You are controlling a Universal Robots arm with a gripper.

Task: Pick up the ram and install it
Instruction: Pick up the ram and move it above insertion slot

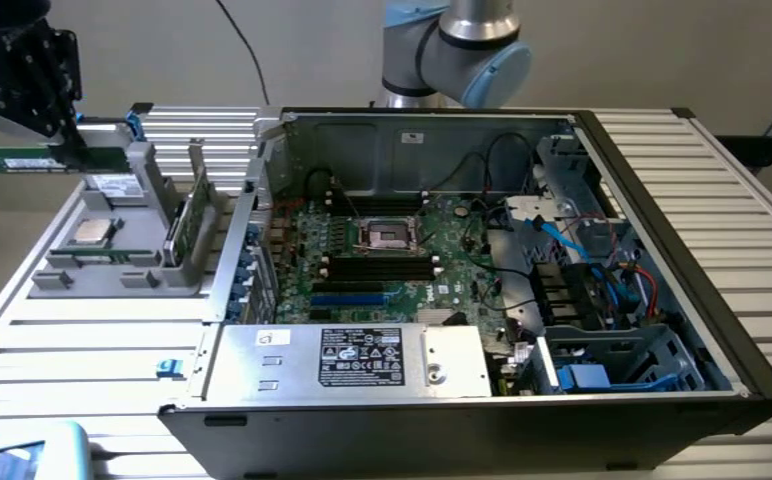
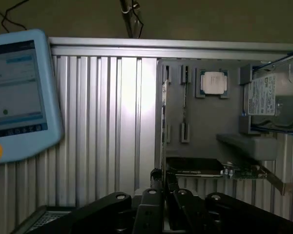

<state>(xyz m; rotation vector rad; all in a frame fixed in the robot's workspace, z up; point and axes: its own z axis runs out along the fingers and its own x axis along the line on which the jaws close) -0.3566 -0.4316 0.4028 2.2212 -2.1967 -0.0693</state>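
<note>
In the narrow pinch of the black metal tool (image 1: pixel 77 152): one long, thin green ram stick (image 1: pixel 13 158), level, in the air. Just below and beside the tool, on the ribbed aluminium tabletop (image 1: pixel 79 350): one grey plastic parts tray (image 1: pixel 93 272) with one square silver processor chip (image 1: pixel 91 232), one white-labelled silver hard drive (image 2: pixel 273 95) and one green expansion card (image 1: pixel 194 225) upright on edge. Well apart from the tool, toward the exterior view's right: one open black computer case (image 1: pixel 426 435), with one green motherboard (image 1: pixel 453 260) and one silver box (image 1: pixel 246 365) inside.
</note>
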